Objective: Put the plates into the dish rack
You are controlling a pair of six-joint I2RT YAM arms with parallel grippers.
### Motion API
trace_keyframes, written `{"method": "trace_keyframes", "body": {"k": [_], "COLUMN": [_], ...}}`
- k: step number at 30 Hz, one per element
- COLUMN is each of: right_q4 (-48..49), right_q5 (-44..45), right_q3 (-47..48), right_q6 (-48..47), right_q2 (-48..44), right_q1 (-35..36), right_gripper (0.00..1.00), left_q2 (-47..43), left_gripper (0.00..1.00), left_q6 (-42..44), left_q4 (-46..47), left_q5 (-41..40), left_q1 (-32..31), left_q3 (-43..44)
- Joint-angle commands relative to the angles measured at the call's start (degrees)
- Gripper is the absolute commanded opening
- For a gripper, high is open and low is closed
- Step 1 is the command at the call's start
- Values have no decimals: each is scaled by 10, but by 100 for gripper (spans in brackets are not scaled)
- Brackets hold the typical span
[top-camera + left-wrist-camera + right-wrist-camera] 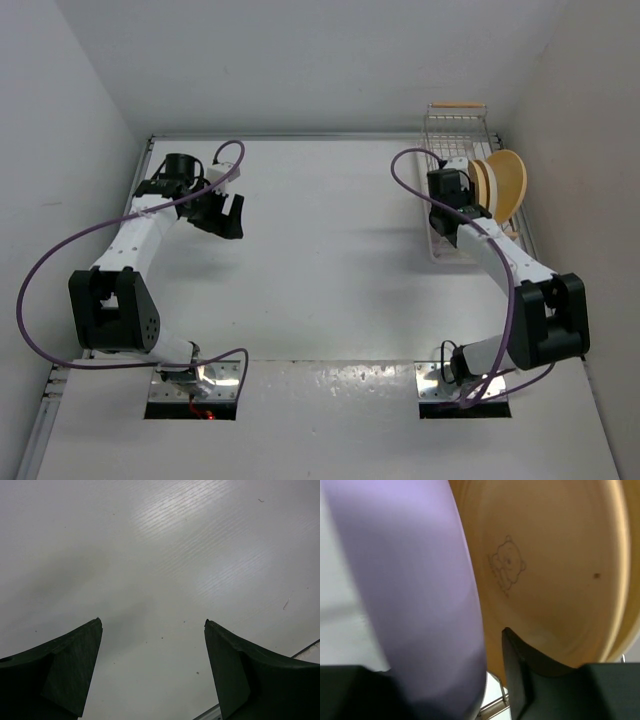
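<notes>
Right wrist view: right gripper (437,652) opens around lavender plate (405,580) at the dish rack (452,122), yellow-orange plates (550,555) crowding behind; left gripper (152,625), well apart from the rack, gapes empty.

The table (330,260) is a matte white board that fills the middle of the top view, walled in on the left, right and far sides. A white wire dish rack (452,128) stands directly on it in the upper right corner, its wooden handle (456,104) towards the far wall. From the left wrist, the table's surface (175,555) shows fine ribbed lines and a few tiny specks.
</notes>
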Motion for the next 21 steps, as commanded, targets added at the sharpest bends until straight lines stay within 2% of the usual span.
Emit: {"method": "trace_keyframes", "body": {"k": [1,4,21], "right_q4": [-15,-27,-54], "right_q5": [-16,-16,-20], "right_q3": [22,30,71], "right_q6": [-4,-5,3], "right_q2": [0,-9,-56], "right_q1": [-3,-3,2], "right_gripper": [42,48,52], "left_q2": [-12,-12,-12], "left_gripper": [87,87,87], "left_q6": [-6,-6,-6], "left_q4": [8,8,8], "left_q5": [10,10,15], "left_q1": [5,5,5], "left_q3": [0,0,0]}}
